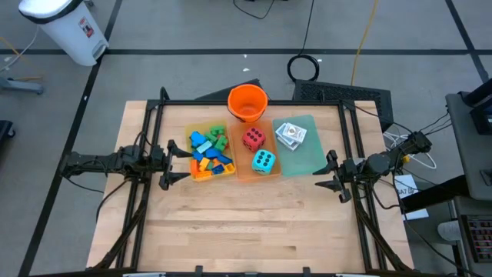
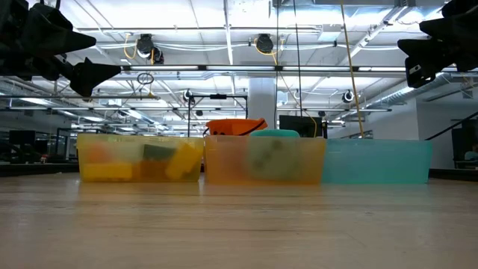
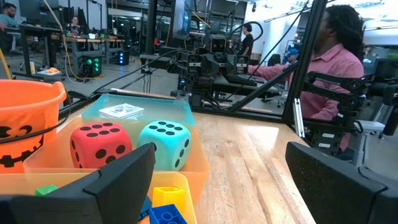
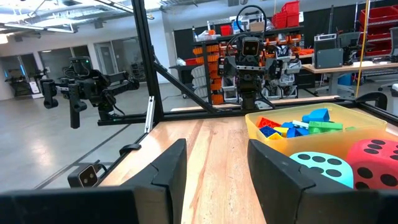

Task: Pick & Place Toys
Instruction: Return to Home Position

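So, we caught both arms up off the desk (image 1: 246, 231) with nothing in either one. The left tool (image 1: 174, 162) hung at the desk's left edge, just beside the yellow tray (image 1: 190, 129), with its fingers spread wide and empty. The right tool (image 1: 332, 174) was over at the right edge, near the green tray (image 1: 307, 154) but apart from it. Its fingers were parted much less than the left's, and it held nothing either. In the low view we saw both of them well above the desk surface, one in each upper corner.

The toys were all in the three trays, which sat side by side across the back half of the desk. The building bricks (image 1: 209, 151) (blue, green, yellow, orange, a bit of red) were heaped in the yellow tray. The red die (image 1: 254, 138) and the teal die (image 1: 264, 161) shared the orange tray (image 1: 241, 158) in the middle, the red one toward the back and the teal one toward the front. They were close together, but we couldn't tell if they touched. The card packs (image 1: 290, 134) lay at the back end of the green tray. The orange bucket (image 1: 247, 102) stood just behind the trays at the desk's back edge. In the left wrist view we also saw a person (image 3: 329, 68) in a pink shirt sitting beyond the desk.
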Robot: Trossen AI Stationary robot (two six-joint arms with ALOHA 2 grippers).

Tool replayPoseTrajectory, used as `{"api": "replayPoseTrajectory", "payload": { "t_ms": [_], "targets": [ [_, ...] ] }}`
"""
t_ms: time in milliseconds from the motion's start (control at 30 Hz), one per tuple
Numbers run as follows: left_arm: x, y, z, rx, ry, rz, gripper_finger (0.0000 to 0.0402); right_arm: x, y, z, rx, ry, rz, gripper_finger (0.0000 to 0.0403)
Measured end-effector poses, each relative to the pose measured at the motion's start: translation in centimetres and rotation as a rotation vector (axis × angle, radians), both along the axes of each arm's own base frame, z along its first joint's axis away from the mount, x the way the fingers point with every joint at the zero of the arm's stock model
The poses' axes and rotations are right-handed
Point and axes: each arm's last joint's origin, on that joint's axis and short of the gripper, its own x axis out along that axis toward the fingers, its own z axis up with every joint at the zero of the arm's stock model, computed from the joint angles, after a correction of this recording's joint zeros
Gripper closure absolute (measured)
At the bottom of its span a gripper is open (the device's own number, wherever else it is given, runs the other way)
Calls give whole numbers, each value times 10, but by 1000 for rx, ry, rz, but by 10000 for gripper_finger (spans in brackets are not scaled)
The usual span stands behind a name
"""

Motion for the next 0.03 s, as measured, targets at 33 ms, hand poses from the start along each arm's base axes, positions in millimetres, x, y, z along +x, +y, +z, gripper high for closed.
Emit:
{"api": "replayPoseTrajectory", "payload": {
  "t_ms": [33],
  "targets": [
    [0, 0, 0, 0, 0, 0, 36, 0, 0, 0, 0, 0, 0, 264]
  ]
}}
